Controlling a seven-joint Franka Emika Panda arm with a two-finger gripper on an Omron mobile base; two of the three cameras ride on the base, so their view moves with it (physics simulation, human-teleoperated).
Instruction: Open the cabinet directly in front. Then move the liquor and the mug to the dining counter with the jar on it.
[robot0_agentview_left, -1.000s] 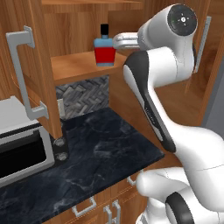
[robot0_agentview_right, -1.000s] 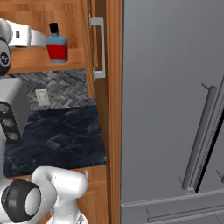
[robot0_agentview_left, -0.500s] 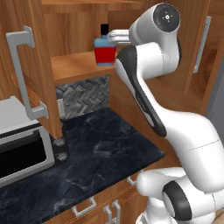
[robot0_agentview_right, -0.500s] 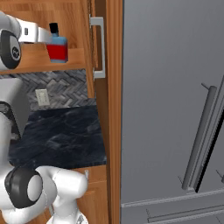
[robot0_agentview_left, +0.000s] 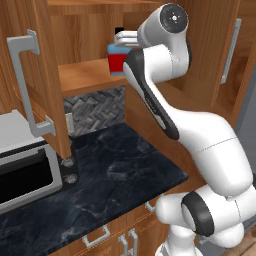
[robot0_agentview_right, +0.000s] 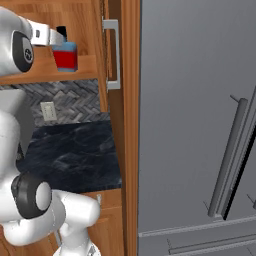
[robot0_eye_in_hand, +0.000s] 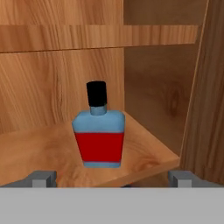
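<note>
Cabinet (robot0_agentview_left: 35, 75): reddish-brown wood wall unit in front of me, both doors swung open; long grey bar handle on the left door, a second on the right door; inner shelf above, lower shelf bare wood.
Liquor (robot0_eye_in_hand: 99, 133): small squarish bottle, blue upper body, broad red band below, short neck with black cap. It stands upright on the cabinet's lower shelf, near the front edge and toward the right side wall, apart from the back panel.
Liquor, side views (robot0_agentview_right: 65, 55): same bottle upright on the shelf.
</note>
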